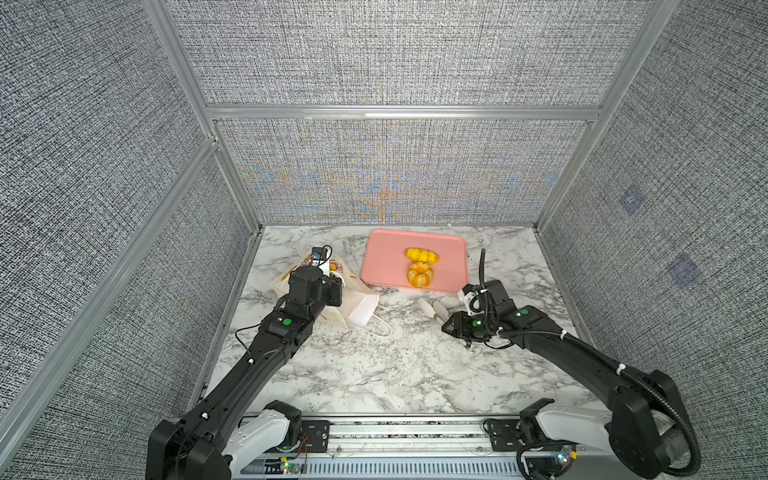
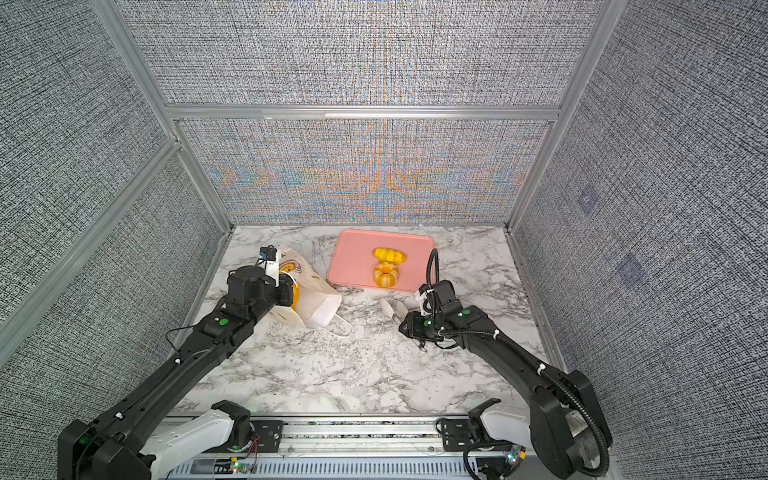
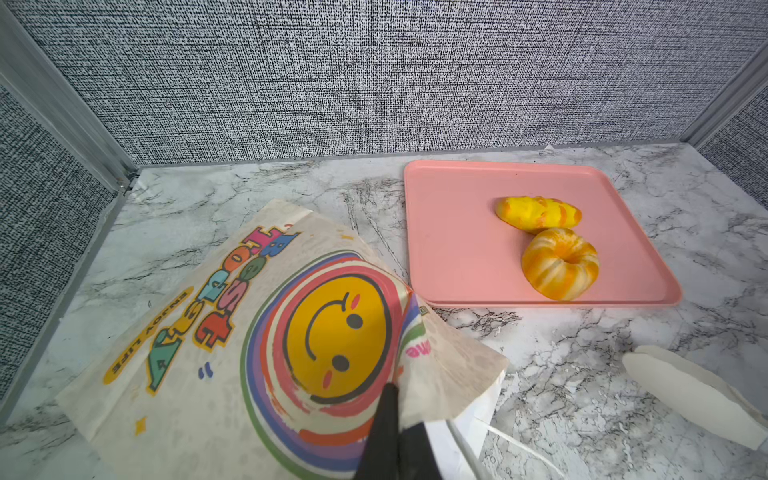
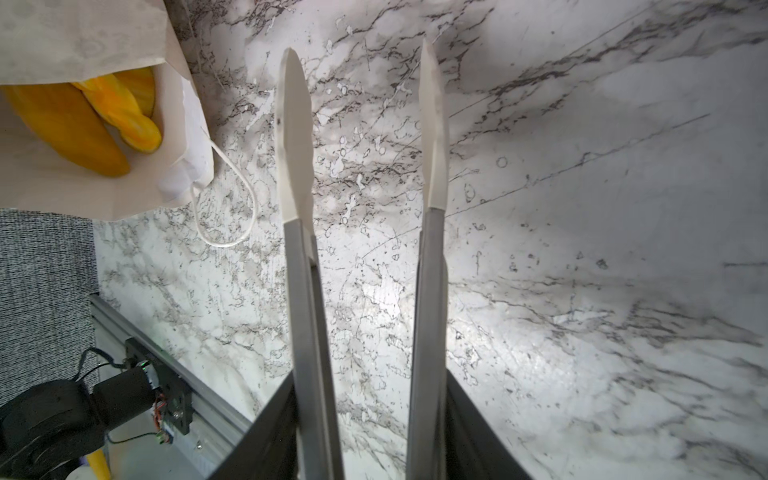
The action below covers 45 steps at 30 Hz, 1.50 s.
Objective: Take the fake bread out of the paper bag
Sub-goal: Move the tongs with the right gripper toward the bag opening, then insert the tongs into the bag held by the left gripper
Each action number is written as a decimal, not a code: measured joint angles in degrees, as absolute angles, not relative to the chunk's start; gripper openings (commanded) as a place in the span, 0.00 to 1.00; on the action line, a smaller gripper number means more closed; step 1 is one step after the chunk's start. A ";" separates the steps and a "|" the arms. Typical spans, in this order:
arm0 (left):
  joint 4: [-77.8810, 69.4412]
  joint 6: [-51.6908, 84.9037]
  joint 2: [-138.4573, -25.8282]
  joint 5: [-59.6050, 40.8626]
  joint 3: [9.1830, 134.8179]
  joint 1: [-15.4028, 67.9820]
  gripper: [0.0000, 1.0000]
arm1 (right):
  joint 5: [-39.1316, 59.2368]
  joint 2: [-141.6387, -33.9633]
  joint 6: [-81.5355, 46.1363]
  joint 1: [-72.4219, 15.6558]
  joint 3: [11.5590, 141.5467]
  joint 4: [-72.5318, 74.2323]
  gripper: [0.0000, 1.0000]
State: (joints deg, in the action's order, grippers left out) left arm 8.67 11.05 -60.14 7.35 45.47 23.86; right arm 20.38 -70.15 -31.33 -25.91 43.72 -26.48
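Note:
The white paper bag (image 1: 360, 308) (image 3: 199, 340) lies on its side at the left of the marble table, its smiley print facing up. My left gripper (image 3: 395, 401) is shut on the upper edge of the bag's mouth and holds it raised. Inside the mouth, in the right wrist view, lie three glossy yellow pieces of fake bread (image 4: 79, 133). A loaf (image 1: 422, 255) and a ring cake (image 1: 420, 275) rest on the pink tray. My right gripper (image 1: 450, 330) (image 4: 359, 54) hovers open and empty over bare marble, right of the bag's mouth and in front of the tray.
The pink tray (image 1: 382, 257) (image 3: 449, 232) lies at the back middle of the table. A white cord handle (image 1: 380, 329) (image 4: 232, 199) trails from the bag onto the marble. Grey fabric walls close in the back and both sides.

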 measured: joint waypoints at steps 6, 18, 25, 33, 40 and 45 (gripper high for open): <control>8.69 9.26 -59.88 7.07 45.47 23.86 0.00 | 25.08 -67.61 -32.25 -26.22 44.62 -27.62 0.49; 9.04 3.01 -57.78 3.84 42.44 23.86 0.00 | 32.97 -59.59 -41.50 -37.15 40.64 -21.32 0.48; 8.95 3.09 -57.14 2.79 41.45 23.86 0.00 | 36.86 -68.88 -48.51 -41.78 39.16 -5.52 0.48; 10.81 4.12 -57.01 3.05 43.11 23.86 0.00 | 39.24 -77.56 -52.71 -46.11 40.51 7.75 0.47; 12.10 4.82 -55.81 3.03 42.83 23.86 0.00 | 39.05 -88.03 -50.78 -46.02 48.42 10.48 0.47; 12.51 5.67 -55.29 3.01 42.92 23.86 0.00 | 38.70 -96.05 -47.62 -45.58 56.34 10.52 0.46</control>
State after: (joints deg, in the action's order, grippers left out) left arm 12.51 5.67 -55.29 3.01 42.92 23.86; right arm 38.70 -96.05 -47.62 -45.58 56.34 10.52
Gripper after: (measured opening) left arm 0.052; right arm 0.463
